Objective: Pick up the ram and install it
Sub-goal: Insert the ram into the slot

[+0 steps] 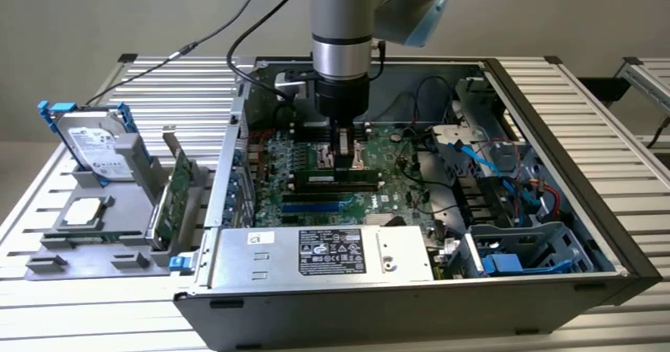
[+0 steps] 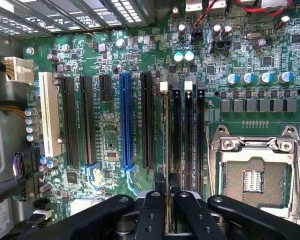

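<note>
Exterior view: the gripper [image 1: 340,156] is down inside the case [image 1: 419,317], pinching the ram [image 1: 335,178], which stands upright over the motherboard [image 1: 270,189]. Wrist view: the ram [image 2: 167,150] sits edge-on, squeezed between the fingers [image 2: 152,210], in line with the memory slots [image 2: 188,135].

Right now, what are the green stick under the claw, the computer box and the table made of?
The ram looks like matte green circuit-board laminate carrying black plastic-looking chips. The computer case is probably painted sheet metal: dull dark grey, thin folded edges. The table is likely aluminium: pale silvery ribbed slats with soft sheen.
</note>
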Action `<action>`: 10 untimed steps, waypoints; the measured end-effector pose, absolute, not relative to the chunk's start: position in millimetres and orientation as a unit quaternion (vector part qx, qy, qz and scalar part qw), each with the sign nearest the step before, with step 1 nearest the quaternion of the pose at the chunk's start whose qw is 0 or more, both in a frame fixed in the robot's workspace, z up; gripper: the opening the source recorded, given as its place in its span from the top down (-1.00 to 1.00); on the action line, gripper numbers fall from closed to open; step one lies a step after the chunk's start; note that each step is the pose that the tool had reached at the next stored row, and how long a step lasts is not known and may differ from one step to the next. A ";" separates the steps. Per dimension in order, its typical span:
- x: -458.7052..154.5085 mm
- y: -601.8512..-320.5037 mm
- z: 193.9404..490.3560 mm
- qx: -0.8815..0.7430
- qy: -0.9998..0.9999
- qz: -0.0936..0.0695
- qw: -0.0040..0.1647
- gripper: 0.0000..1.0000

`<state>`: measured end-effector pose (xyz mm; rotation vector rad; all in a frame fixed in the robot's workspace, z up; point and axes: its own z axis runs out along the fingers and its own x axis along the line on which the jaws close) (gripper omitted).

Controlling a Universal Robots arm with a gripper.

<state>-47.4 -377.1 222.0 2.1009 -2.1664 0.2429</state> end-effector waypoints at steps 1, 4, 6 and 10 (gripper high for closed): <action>-47.3 -377.0 221.7 0.693 -0.714 0.080 0.057 0.73; -47.5 -376.9 220.9 0.693 -0.714 0.080 0.058 0.73; -47.5 -376.8 220.7 0.693 -0.714 0.079 0.058 0.73; -47.5 -376.6 220.4 0.693 -0.714 0.078 0.059 0.73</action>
